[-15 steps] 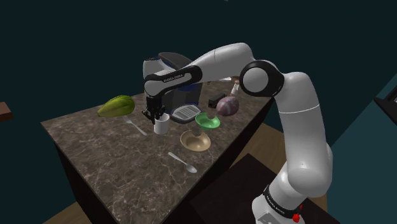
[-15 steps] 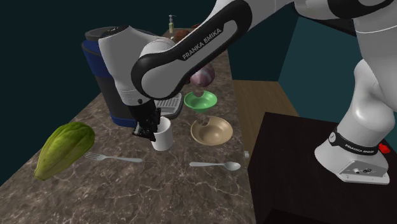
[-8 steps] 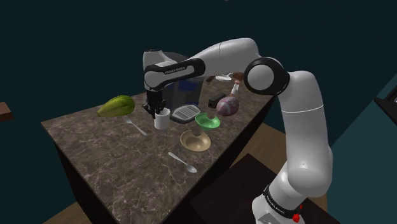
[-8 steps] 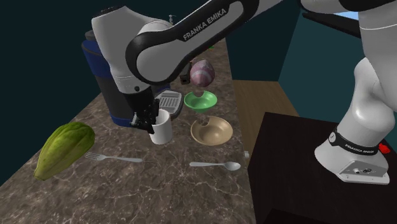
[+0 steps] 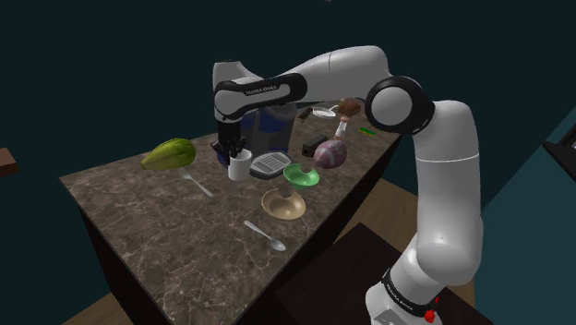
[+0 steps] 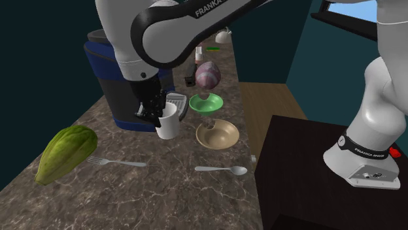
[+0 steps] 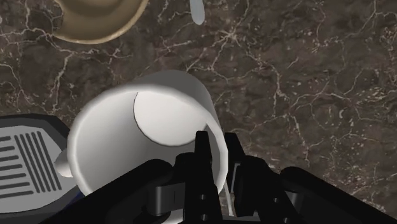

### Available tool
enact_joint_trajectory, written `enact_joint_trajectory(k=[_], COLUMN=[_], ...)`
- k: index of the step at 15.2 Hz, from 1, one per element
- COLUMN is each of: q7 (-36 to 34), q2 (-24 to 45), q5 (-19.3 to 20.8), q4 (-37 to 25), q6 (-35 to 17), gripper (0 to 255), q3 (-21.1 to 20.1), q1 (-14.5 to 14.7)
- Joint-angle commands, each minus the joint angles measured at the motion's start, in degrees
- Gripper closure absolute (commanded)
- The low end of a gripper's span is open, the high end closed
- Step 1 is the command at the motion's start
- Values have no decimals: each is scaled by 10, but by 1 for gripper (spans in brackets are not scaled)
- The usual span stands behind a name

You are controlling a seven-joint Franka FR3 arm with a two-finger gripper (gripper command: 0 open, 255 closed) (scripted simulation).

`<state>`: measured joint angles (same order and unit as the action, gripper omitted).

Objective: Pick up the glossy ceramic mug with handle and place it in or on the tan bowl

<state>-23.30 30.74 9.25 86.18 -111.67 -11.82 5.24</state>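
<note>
A spoon (image 5: 266,235) lies nearest on a dark marbled counter (image 5: 157,231). Just beyond it sits the tan bowl (image 5: 284,205), upright. A little farther, toward the shoulder view's left, the black gripper (image 7: 216,143) pinches the wall of a plain white mug (image 6: 168,124), with one finger inside the rim and one outside. The mug hangs tilted, near the bowl but apart from it. Behind it stands a dark blue coffee machine (image 6: 108,78). A fork (image 5: 198,182) and a green fruit (image 5: 168,153) lie farther left.
</note>
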Motion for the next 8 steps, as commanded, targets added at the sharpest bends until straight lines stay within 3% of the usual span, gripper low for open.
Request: enact_joint_trajectory(k=[1, 8], q7=[9, 63], q2=[-46, -193], q5=[-6, -33], q4=[65, 257], q6=[-20, -71], gripper=[255, 255], q3=[-1, 6], q1=[-15, -63])
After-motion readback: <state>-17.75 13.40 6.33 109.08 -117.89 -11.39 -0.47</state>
